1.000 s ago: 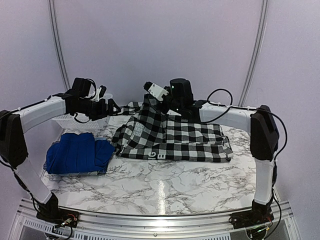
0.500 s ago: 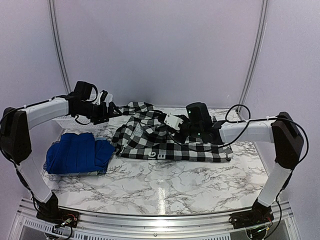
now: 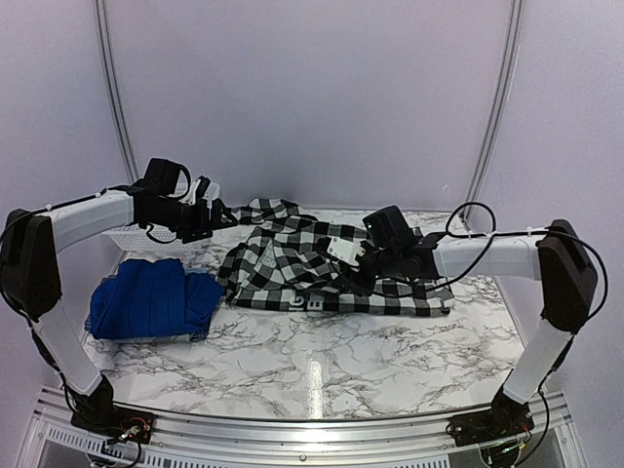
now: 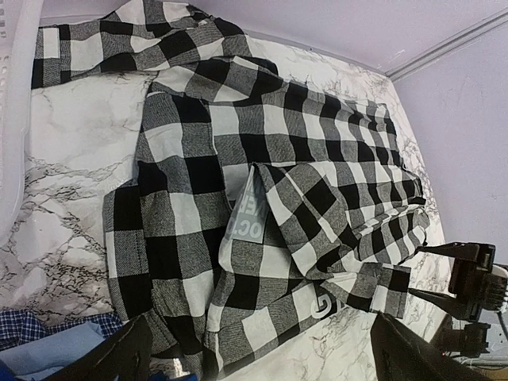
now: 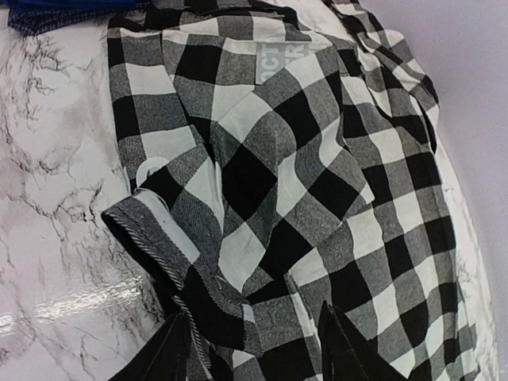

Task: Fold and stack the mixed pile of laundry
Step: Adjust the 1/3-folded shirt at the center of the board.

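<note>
My right arm reaches low toward 9 o'clock, its claw [image 5: 254, 314] parted around a folded hem of the black-and-white flannel shirt [image 3: 390, 278] spread mid-desk. My left arm stretches toward 3 o'clock, claw [image 3: 211, 211] wide apart and empty over the shirt's far sleeve. Bare desk [image 3: 322, 366] lies at 6 o'clock, and the royal-blue shirt [image 3: 146, 297] is bunched at 9.

A black-and-white buffalo-check flannel shirt [image 3: 283, 268] lies spread across the middle of the marble bench [image 3: 322, 366], with the right gripper [image 3: 343, 263] low over its centre. A royal-blue shirt [image 3: 146, 297] sits at nine o'clock. At ten o'clock, the left gripper [image 3: 218, 211] hovers beside a white basket [image 3: 127, 237].
</note>
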Robot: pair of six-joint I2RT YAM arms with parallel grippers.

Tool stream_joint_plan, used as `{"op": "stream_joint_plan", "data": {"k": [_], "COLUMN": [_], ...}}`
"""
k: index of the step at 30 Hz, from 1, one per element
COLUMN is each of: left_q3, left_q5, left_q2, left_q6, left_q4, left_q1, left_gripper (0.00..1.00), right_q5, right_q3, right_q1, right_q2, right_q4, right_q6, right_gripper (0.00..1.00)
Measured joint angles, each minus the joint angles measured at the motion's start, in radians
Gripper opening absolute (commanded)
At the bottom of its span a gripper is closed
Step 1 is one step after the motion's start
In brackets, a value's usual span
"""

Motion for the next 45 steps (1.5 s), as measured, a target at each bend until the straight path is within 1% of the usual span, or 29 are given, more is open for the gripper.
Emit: {"op": "stream_joint_plan", "data": {"k": [3,4,7,9,12,16,18,19,22,26,31,35,39,43,45], "left_q3": [0.0,0.0,0.0,0.0,0.0,-0.003,-0.011,-0.018,-0.035,-0.047,-0.047,-0.047,-0.047,-0.045,-0.045], "left_q5": [-0.011,-0.015,-0.029,-0.04,-0.056,-0.074,-0.084,-0.091,-0.103,-0.118,-0.124,-0.125,-0.124,-0.124,-0.124], "left_q2": [0.0,0.0,0.0,0.0,0.0,-0.003,-0.009,-0.014,-0.033,-0.054,-0.066,-0.067,-0.067,-0.067,-0.067], "left_q6": [0.002,0.002,0.001,0.001,0.001,-0.003,-0.009,-0.016,-0.03,-0.042,-0.047,-0.054,-0.061,-0.062,-0.062], "left_q4": [-0.002,-0.003,-0.003,-0.003,-0.003,-0.003,-0.003,-0.004,-0.003,-0.005,-0.003,-0.003,-0.003,-0.003,-0.003], "left_q1": [0.0,0.0,0.0,0.0,0.0,0.0,0.0,0.0,0.0,0.0,0.0,0.0,0.0,0.0,0.0], "left_gripper": [0.99,0.99,0.99,0.99,0.99,0.99,0.99,0.99,0.99,0.99,0.99,0.99,0.99,0.99,0.99], "right_q5": [0.01,0.009,-0.02,-0.057,-0.129,-0.154,-0.153,-0.146,-0.117,-0.074,-0.023,-0.004,0.002,0.002,-0.001], "right_q3": [-0.005,-0.006,-0.015,-0.036,-0.135,-0.269,-0.341,-0.389,-0.495,-0.585,-0.587,-0.585,-0.579,-0.558,-0.545], "right_q1": [0.0,0.0,0.0,0.0,0.0,0.0,0.0,0.0,0.0,0.013,0.061,0.087,0.087,0.087,0.087], "right_q2": [-0.06,-0.078,-0.137,-0.158,-0.182,-0.208,-0.237,-0.258,-0.288,-0.248,-0.119,-0.031,0.038,0.099,0.132], "right_q4": [-0.041,-0.048,-0.062,-0.059,-0.023,0.025,0.082,0.133,0.264,0.421,0.585,0.715,0.835,0.918,0.961], "right_q6": [0.129,0.169,0.335,0.454,0.685,0.941,1.084,1.167,1.351,1.545,1.68,1.747,1.79,1.816,1.831], "right_gripper": [0.6,0.61,0.62,0.6,0.59,0.59,0.6,0.59,0.56,0.54,0.54,0.56,0.56,0.55,0.5]}}
